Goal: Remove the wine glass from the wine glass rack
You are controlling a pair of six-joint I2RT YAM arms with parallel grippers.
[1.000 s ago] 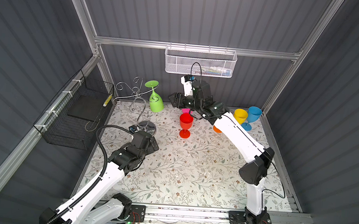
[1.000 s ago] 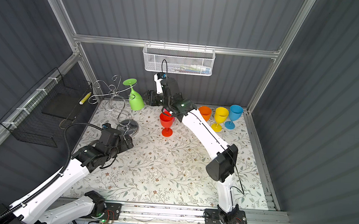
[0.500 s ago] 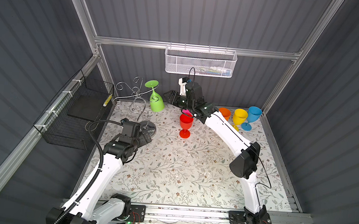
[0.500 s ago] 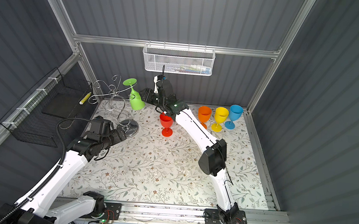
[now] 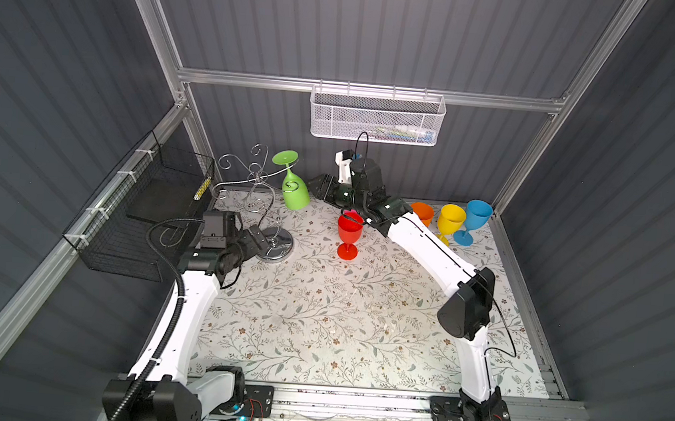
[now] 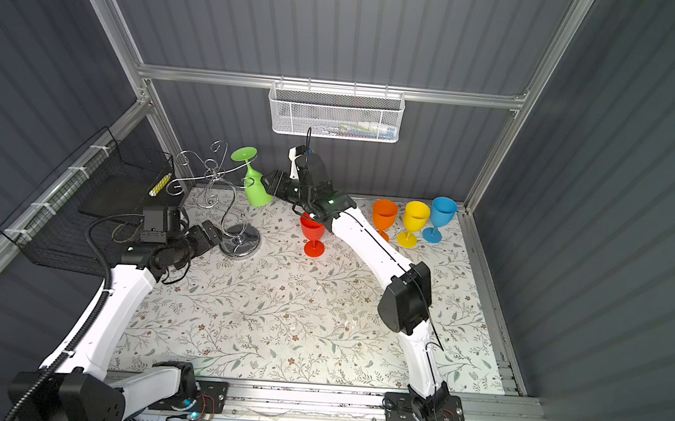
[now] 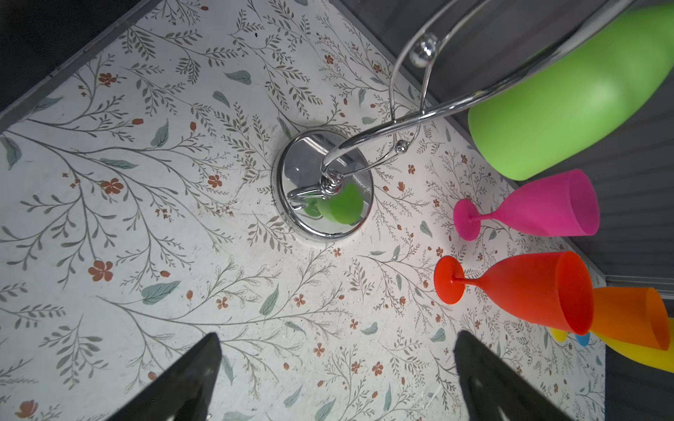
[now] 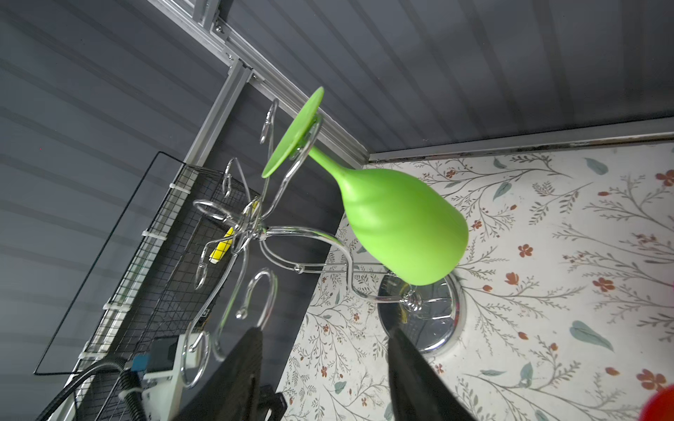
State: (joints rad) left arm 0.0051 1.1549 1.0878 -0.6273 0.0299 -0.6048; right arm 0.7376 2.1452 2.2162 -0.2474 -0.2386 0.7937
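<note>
1. Wine glass point(image 5: 296, 189), green, hangs upside down by its foot from a curled arm of the wine glass rack point(image 5: 256, 177), bowl tilted outward.
2. Right end effector point(image 5: 314, 185) sits just beside the bowl, jaws apart, gripping nothing.
3. Left end effector point(image 5: 260, 239) is spread wide and empty, well above the floral surface beside the rack's round base.
4. Red glass point(image 5: 349, 231) stands upright near the rack.

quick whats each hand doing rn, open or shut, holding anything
Left hand: open, holding nothing.
Right hand: open, holding nothing; the green plastic wine glass hangs ahead of it.
</note>
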